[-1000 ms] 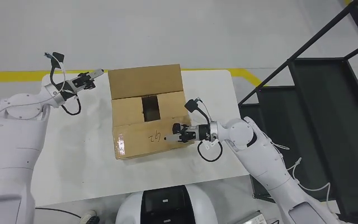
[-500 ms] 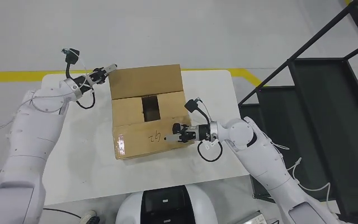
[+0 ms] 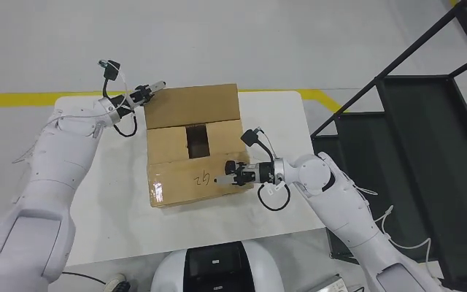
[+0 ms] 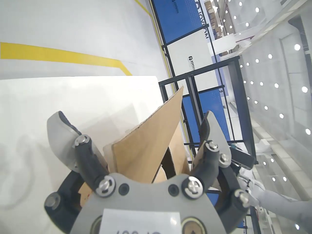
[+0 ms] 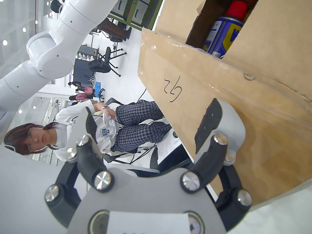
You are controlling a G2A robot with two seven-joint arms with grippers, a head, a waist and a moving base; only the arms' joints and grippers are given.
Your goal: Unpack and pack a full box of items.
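A brown cardboard box stands mid-table, its top flaps partly parted around a dark gap. In the right wrist view a blue and yellow spray can with a red cap stands inside that gap. My left gripper is open at the far left corner of the raised rear flap. That flap's corner sits between the fingers of the left gripper. My right gripper is open at the right end of the near flap, one pad lying over the taped cardboard.
The white table has free room left of and in front of the box. Black metal stairs stand close beyond the table's right edge. A yellow floor line runs behind the table.
My left arm has swung right, bringing its gripper from beside the box onto the rear flap's far left corner. The right arm and the box have not moved.
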